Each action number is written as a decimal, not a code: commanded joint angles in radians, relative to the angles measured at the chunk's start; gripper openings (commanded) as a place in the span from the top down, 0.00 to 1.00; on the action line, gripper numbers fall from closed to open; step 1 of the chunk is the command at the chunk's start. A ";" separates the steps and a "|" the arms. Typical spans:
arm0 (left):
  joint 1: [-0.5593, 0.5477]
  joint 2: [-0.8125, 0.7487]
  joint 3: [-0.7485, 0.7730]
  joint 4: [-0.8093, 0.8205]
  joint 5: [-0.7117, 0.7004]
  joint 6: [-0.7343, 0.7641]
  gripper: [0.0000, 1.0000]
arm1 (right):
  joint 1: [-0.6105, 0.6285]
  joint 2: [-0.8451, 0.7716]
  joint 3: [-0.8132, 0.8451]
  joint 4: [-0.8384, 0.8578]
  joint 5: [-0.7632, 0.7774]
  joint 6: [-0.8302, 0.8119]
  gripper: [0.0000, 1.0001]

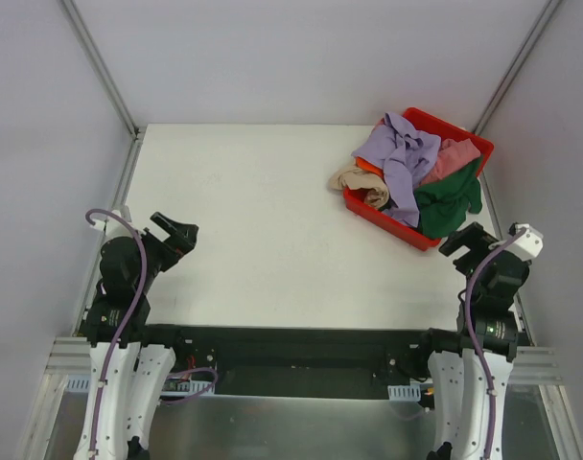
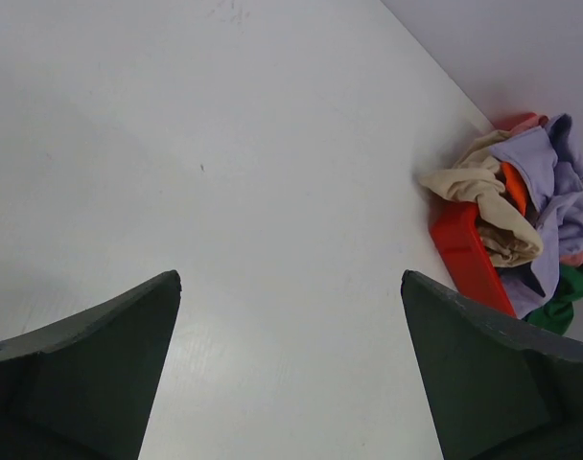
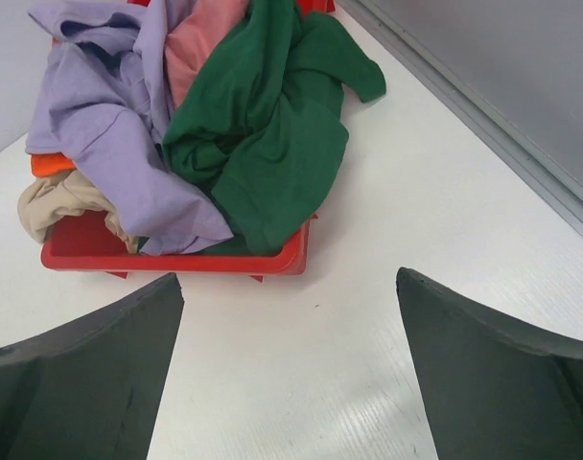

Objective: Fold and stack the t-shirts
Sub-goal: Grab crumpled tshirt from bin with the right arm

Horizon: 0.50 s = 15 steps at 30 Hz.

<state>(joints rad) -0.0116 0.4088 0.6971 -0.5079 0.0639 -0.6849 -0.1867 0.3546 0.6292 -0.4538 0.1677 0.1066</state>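
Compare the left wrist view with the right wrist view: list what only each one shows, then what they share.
Only the left wrist view: the left gripper, open, and a wide bare stretch of table. Only the right wrist view: the right gripper, open, and the metal rail along the table's edge. Both: the red bin heaped with the lavender shirt, dark green shirt, pink shirt, beige shirt and orange shirt, all unfolded. The green one is only a sliver in the left wrist view.
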 commanded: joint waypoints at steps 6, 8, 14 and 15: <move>0.005 -0.015 -0.011 0.000 -0.019 -0.005 0.02 | -0.003 0.125 0.020 0.065 -0.210 -0.025 0.04; 0.004 -0.011 -0.015 0.000 -0.007 -0.014 0.01 | -0.002 0.144 0.012 0.104 -0.261 -0.030 0.04; 0.004 -0.002 -0.016 0.003 0.016 -0.018 0.02 | 0.000 0.251 0.075 0.167 -0.407 -0.041 0.04; 0.004 -0.002 -0.019 0.003 0.025 -0.022 0.01 | 0.006 0.288 0.095 0.182 -0.434 -0.027 0.04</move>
<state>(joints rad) -0.0116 0.4046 0.6891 -0.5156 0.0498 -0.6926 -0.1867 0.5571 0.6365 -0.3820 -0.1246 0.0799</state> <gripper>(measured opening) 0.988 0.959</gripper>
